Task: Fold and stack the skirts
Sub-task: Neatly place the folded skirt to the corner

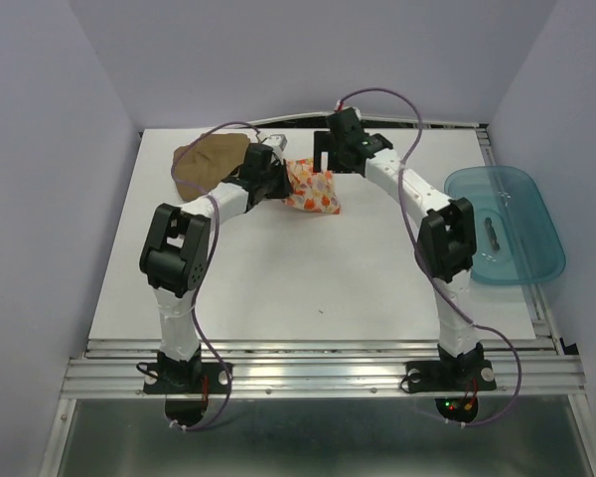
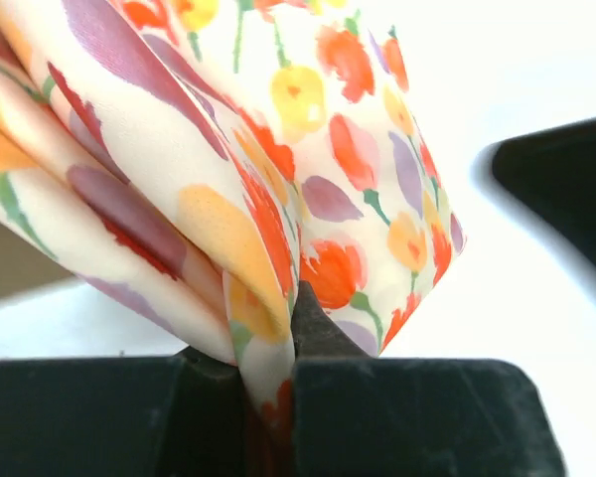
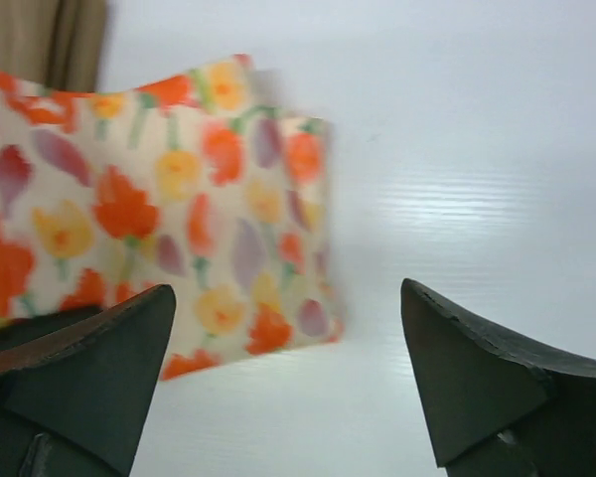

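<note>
On the counter [image 1: 278, 288], far left, the tan skirt [image 1: 207, 162] lies bunched. Beside it the printed skirt [image 1: 313, 189], folded small, is pinched by the closed left end effector [image 2: 270, 393]; stacking looks undone. The right end effector [image 3: 288, 348] gapes empty nearby. Far right, the teal tub [image 1: 457, 184] holds one small dark item [image 1: 490, 234].

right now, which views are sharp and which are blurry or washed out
Top external: even light, sharp across the table. Left wrist: the printed skirt is crisp up close, but the background is washed out white. Right wrist: that skirt is soft and out of focus, while the right gripper looks sharper.
</note>
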Robot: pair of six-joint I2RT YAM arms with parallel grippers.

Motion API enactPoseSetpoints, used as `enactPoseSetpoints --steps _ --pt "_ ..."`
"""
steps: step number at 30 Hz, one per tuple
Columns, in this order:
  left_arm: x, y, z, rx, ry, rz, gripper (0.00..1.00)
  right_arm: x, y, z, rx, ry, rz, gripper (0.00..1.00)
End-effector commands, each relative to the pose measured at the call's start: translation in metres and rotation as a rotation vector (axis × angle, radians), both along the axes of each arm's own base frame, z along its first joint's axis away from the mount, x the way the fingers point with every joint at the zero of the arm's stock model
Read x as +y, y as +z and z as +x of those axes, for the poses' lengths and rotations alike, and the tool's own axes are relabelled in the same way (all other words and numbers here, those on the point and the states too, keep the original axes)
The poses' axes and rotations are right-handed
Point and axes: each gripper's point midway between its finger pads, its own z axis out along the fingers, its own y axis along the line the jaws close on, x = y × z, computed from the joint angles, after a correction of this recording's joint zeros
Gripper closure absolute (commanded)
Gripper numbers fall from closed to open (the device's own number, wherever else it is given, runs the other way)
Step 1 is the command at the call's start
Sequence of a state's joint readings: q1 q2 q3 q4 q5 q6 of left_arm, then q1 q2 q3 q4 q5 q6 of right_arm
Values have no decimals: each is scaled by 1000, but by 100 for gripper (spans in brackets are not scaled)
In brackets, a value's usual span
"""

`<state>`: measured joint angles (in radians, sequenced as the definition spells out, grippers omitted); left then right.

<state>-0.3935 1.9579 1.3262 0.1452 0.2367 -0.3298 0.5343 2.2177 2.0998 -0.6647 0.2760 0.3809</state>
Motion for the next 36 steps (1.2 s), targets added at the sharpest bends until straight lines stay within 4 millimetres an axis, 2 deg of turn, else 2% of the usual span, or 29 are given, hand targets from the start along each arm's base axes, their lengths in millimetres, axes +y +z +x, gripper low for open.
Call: enactPoseSetpoints --steps 1,2,3,4,5,6,8,11,12,14,15,19,22,24,25,27,31,36 --pt "27 15 18 -90 -89 306 100 -69 66 13 -141 -41 -53 0" --pt "31 15 24 -110 -105 351 100 -74 61 11 -125 -27 -52 0" --pt "34 30 35 -136 -89 375 100 -79 64 6 -120 -16 -46 0" --pt "37 29 43 -147 -104 413 100 -87 45 -1 -78 4 -55 0" --pt "39 34 49 -159 -110 424 100 -87 39 -6 -63 23 -53 0" --pt "39 52 59 -197 -108 423 100 -92 34 -9 -50 25 -48 0" --pt "47 60 72 -226 -125 437 100 -94 24 -20 -33 37 -51 0" --pt "53 72 89 -253 -146 485 100 -98 22 -25 -18 44 -38 0" --pt "59 83 96 -267 -147 498 100 -97 19 -27 -11 49 -36 0" --pt "67 81 103 -258 -148 510 100 -96 19 -28 -9 56 -31 0" --pt "75 87 108 -267 -137 513 100 -95 21 -27 -13 60 -29 0" --pt "93 105 112 -300 -120 519 100 -93 20 -28 -8 66 -21 0" --pt "103 119 107 -316 -128 515 100 -91 15 -28 4 71 -12 0" --pt "106 118 101 -316 -142 519 100 -91 15 -28 6 73 -12 0" --pt "109 130 97 -341 -139 518 100 -90 14 -29 7 72 -9 0" --pt "118 129 94 -347 -142 526 100 -91 14 -29 8 72 -10 0" --pt "131 142 91 -376 -136 538 100 -89 12 -30 14 77 -5 0" --pt "153 143 95 -369 -106 525 100 -88 10 -29 19 81 0 0"
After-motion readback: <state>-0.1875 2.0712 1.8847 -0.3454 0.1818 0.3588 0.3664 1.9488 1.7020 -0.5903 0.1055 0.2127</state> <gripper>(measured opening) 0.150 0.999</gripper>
